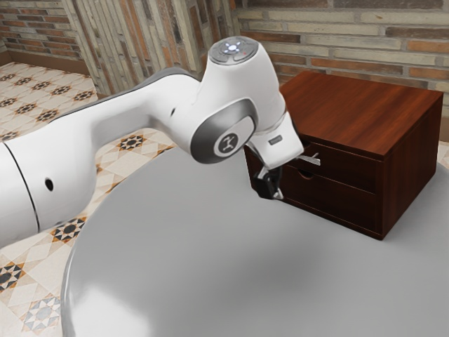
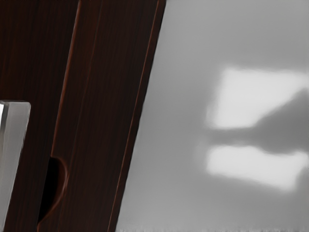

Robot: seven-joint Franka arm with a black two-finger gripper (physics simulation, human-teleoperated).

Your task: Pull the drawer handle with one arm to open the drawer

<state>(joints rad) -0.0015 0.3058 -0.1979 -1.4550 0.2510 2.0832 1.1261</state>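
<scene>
Reaching in from the exterior view's left, the white seven-joint arm (image 1: 140,140) places its black two-finger gripper (image 1: 269,187) low by the left end of the front of the dark reddish-brown wooden drawer cabinet (image 1: 365,105). How far the gripper is open cannot be told, because the wrist housing hides most of it. It has hold of nothing that can be seen.

The cabinet stands at the far edge of the round grey table (image 1: 210,267), toward the exterior view's right. The flat silver bar handle (image 1: 313,160) projects from the upper drawer front (image 1: 344,165). It lies just beside the gripper, higher up and further toward the exterior view's right, apart from it.

The upper front sits level with the lower drawer front (image 1: 330,200), so both drawers appear shut and their contents are hidden. A curved finger notch (image 1: 306,173) is cut in the top edge of the lower front.

In the wrist view, the handle (image 2: 12,159) and the notch (image 2: 54,188) lie close to the hand, with the grey table (image 2: 193,193) beyond the cabinet's edge.

Open table surface extends from the cabinet front to the near edge. Patterned floor tiles (image 1: 42,91) lie beyond the table's rim.
</scene>
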